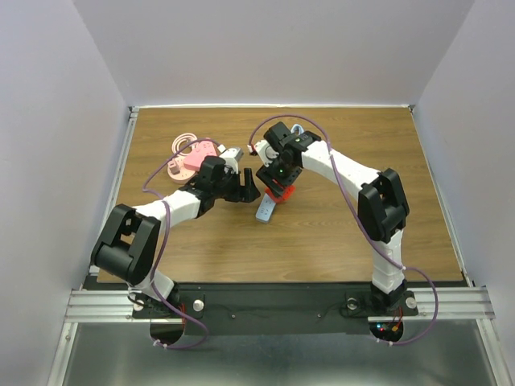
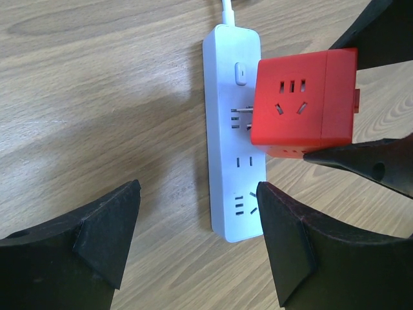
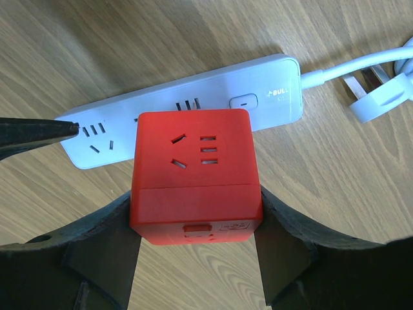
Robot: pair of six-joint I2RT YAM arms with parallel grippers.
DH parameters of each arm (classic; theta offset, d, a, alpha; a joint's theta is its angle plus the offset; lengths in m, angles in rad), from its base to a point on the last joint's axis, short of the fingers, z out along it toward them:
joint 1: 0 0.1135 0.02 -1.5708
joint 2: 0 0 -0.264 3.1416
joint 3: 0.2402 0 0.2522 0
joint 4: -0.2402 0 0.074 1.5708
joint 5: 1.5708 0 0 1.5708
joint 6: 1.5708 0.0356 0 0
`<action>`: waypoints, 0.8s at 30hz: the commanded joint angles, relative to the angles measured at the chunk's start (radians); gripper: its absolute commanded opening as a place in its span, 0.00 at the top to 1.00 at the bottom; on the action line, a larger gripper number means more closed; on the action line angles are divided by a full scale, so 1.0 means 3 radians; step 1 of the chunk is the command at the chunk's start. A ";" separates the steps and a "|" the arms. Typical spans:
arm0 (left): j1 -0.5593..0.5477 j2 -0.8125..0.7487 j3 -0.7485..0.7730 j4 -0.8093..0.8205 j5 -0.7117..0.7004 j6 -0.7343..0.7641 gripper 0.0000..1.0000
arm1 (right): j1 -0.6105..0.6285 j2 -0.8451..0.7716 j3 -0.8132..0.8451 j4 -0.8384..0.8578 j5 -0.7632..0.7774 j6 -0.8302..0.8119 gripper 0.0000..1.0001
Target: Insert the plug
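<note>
The red cube plug (image 3: pixel 193 165) is held between my right gripper's (image 3: pixel 193 223) fingers (image 3: pixel 290 239), just over the light blue power strip (image 3: pixel 271 90). In the left wrist view the plug (image 2: pixel 300 100) hangs over the strip's (image 2: pixel 226 71) right side. Its metal prongs (image 2: pixel 240 119) show at the second socket, so the cube is not flush. My left gripper (image 2: pixel 193 242) is open and empty, low at the strip's near end, with one finger (image 2: pixel 290 252) beside the end socket. From above, both grippers (image 1: pixel 248 186) (image 1: pixel 278 186) meet at the strip (image 1: pixel 265 212).
A pink device with a coiled cable (image 1: pixel 189 159) lies at the back left. The strip's white cord and its own plug head (image 3: pixel 381 97) lie beyond the strip's far end. Grey walls close in the table on three sides.
</note>
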 commanded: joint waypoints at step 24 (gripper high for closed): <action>0.0008 0.0116 -0.0032 0.0162 0.0248 0.0049 0.17 | 0.0080 -0.0161 -0.0065 -0.0123 0.0064 -0.0075 0.99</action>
